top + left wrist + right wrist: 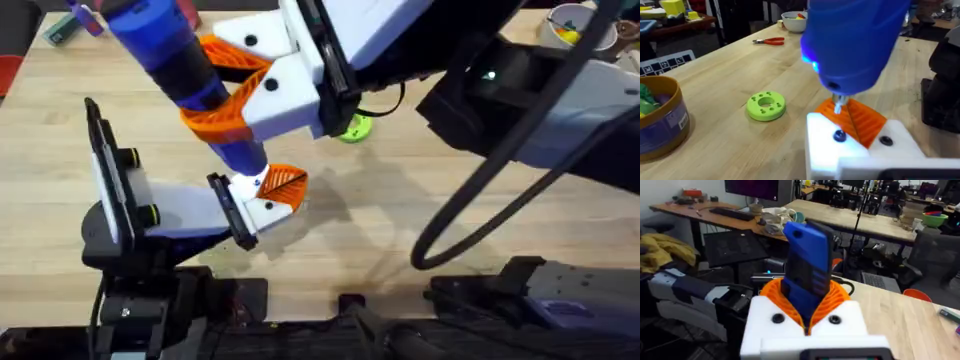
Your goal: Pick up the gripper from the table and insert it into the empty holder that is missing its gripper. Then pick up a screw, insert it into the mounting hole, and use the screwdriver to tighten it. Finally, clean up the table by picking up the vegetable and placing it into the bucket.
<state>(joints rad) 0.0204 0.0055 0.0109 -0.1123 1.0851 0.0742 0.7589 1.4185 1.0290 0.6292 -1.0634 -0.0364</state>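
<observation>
Blue and blurred close under the overhead camera, the screwdriver [185, 70] slants down from the right gripper [225, 90], whose orange pads clamp its barrel; its bit meets the holder [850, 145] at the orange gripper [860, 117] already seated there. Whether the tip sits square in the mounting hole I cannot tell, nor how the left jaws stand

A light wood surface [730, 75] carries a green disc [766, 106] near its middle, with a blue bucket [660, 120] standing well apart from it. Red-handled pliers [769, 41] and a white bowl [794, 21] lie toward the surface's far edge.
</observation>
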